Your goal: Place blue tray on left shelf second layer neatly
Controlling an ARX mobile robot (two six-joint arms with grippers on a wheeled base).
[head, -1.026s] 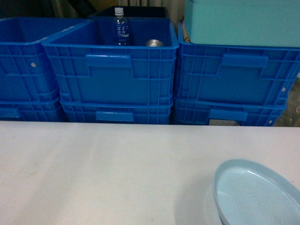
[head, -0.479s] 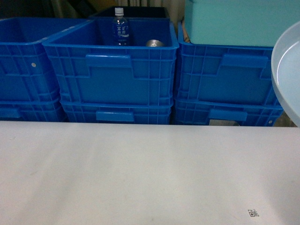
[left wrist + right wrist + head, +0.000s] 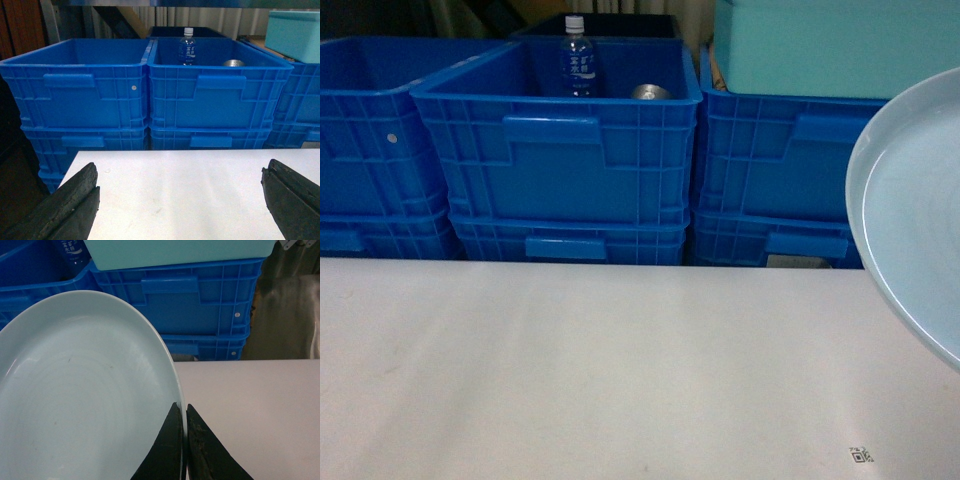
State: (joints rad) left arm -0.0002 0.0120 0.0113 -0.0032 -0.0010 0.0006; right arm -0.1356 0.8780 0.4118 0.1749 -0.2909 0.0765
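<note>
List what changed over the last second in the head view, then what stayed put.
The blue tray left the white table, where it lay flat at lower right, and now hangs raised and tilted at the right edge. The right gripper pinches its rim. A small printed code is uncovered. The blue crates, water bottle and teal box stayed put.

My head camera looks forward and slightly down over the worktop (image 3: 570,370) at the stacked blue crates (image 3: 555,150). My left wrist camera faces those same crates low and level from the worktop's left end. My right wrist camera sits close against the blue tray (image 3: 85,390).
</note>
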